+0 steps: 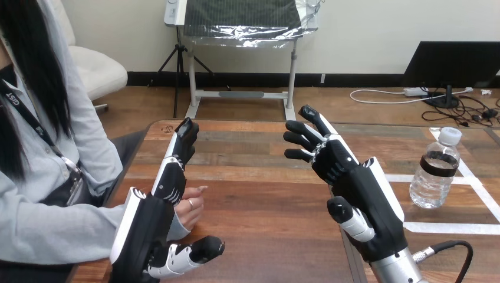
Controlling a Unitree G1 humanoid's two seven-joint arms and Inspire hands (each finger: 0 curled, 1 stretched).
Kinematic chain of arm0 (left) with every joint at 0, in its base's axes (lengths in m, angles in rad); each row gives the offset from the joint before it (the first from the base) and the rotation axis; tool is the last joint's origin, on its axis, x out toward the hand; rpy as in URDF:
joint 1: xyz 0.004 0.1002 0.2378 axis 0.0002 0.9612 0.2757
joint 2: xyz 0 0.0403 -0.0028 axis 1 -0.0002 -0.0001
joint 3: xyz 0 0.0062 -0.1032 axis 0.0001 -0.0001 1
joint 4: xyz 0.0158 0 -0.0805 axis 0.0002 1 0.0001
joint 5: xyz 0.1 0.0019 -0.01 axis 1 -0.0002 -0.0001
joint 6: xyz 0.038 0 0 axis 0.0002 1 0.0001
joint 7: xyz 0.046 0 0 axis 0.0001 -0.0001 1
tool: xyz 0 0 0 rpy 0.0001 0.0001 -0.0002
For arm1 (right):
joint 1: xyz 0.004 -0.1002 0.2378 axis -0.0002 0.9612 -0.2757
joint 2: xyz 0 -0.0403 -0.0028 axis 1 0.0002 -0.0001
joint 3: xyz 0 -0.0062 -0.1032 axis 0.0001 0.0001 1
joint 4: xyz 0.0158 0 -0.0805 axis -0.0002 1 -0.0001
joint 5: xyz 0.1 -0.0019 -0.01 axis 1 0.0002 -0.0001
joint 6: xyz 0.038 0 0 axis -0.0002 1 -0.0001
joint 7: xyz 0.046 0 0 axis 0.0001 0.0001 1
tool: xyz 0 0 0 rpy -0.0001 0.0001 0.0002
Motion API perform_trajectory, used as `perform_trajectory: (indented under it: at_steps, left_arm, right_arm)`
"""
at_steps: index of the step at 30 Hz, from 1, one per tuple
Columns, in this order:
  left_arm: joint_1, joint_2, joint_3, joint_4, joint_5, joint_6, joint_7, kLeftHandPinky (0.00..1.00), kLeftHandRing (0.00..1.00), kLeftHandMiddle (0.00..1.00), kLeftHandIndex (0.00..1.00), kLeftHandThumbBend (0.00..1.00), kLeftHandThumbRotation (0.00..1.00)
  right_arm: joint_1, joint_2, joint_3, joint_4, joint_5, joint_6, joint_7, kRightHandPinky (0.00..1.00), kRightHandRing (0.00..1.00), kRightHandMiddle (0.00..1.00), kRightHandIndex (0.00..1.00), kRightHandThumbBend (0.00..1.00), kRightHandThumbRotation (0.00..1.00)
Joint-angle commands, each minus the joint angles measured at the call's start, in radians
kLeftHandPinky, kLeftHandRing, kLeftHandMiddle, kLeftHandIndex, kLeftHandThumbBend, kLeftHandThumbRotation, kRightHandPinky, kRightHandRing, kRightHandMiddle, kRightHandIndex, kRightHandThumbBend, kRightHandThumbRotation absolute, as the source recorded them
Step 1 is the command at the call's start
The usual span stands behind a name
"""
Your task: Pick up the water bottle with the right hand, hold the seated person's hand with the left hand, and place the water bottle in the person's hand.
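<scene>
Water bottle stands upright on the bench, off to the right of the right hand with a clear gap, so that hand's the nearer one. Its fingers are spread and empty. The left hand, fingers straight, sits just beside the person's hand.

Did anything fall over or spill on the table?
No, nothing looks odd. The water bottle stands upright with its cap on at the right side of the table, and no puddle shows around it.

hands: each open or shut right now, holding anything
Left hand: open, holding nothing, beside the person's hand.
Right hand: open, holding nothing, bottle apart.
</scene>
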Motion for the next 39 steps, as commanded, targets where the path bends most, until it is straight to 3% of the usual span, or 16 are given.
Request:
perform_trajectory:
  at_steps: [1,5,17,23,27,39]
  left_arm:
    - [-0.064,-0.003,0.006,-0.007,-0.004,-0.015,-0.001,1.0,1.0,1.0,1.0,1.0,0.74]
    - [-0.063,-0.003,0.006,-0.011,-0.006,-0.012,-0.001,1.0,1.0,1.0,1.0,1.0,0.74]
    - [-0.067,-0.006,0.014,-0.01,0.005,-0.016,0.007,1.0,1.0,1.0,1.0,1.0,0.75]
    - [-0.065,-0.003,0.005,-0.015,-0.013,-0.006,-0.002,1.0,1.0,1.0,1.0,1.0,0.74]
    - [-0.065,-0.003,0.003,-0.014,-0.016,-0.005,-0.005,1.0,1.0,1.0,1.0,1.0,0.73]
    - [-0.061,-0.006,0.003,-0.016,-0.02,0.0,-0.007,1.0,1.0,1.0,1.0,1.0,0.73]
  right_arm:
    - [-0.074,-0.003,-0.006,-0.006,0.0,-0.021,-0.011,0.81,0.88,0.9,0.95,1.0,0.84]
    - [-0.078,-0.004,-0.011,0.001,-0.011,-0.033,-0.021,0.8,0.87,0.89,0.95,1.0,0.85]
    - [-0.125,-0.017,-0.035,0.02,0.049,-0.051,-0.005,0.86,0.92,0.93,0.97,1.0,0.78]
    - [-0.145,-0.016,-0.067,0.027,0.086,-0.067,-0.021,0.89,0.92,0.92,0.97,1.0,0.74]
    - [-0.179,-0.017,-0.111,0.055,0.105,-0.109,-0.048,0.9,0.91,0.9,0.96,1.0,0.71]
    - [-0.251,-0.041,-0.197,0.13,0.111,-0.185,-0.11,0.93,0.94,0.91,0.96,1.0,0.68]
